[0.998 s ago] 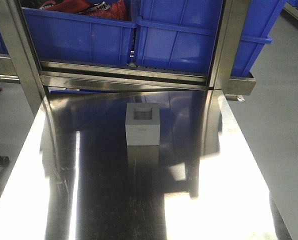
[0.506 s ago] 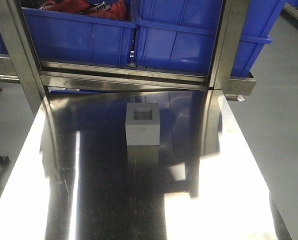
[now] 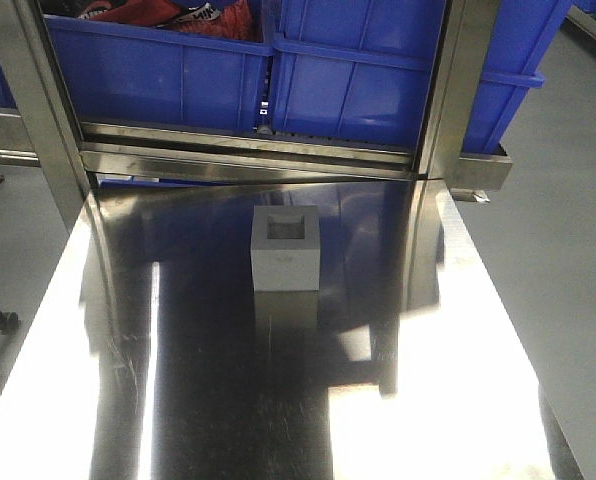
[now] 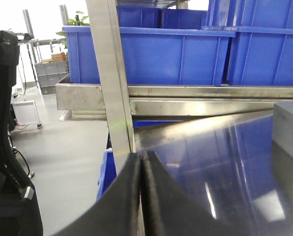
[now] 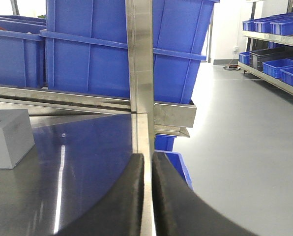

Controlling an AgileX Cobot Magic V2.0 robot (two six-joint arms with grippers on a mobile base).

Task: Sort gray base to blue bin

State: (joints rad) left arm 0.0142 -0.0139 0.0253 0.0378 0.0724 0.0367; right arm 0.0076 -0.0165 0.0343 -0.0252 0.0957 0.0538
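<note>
Okay, gray base sits upright near the middle of the steel tabletop, recess face up, nothing touching it. Left gripper hangs by the tabletop's left edge, jaws pressed together and empty; the base shows only at the right margin of that wrist view. Right gripper hangs by the right edge, jaws closed to a hairline, also empty; the base is at the far left of its view. Neither arm appears in the front view.

Blue bin stands on the rack behind the tabletop, beyond the base. A second bin to its left holds red items; which bin is the target is a guess.

Risks:
- The jaws must open before any approach, or they shove the block along slick steel.
- The block looks wide and smooth-sided, so an off-centre pinch could slip or twist it.
- The steel uprights stand in front of the bins, so a lift could clip a post or a rim.
- A wrong-bin drop is possible.
</note>
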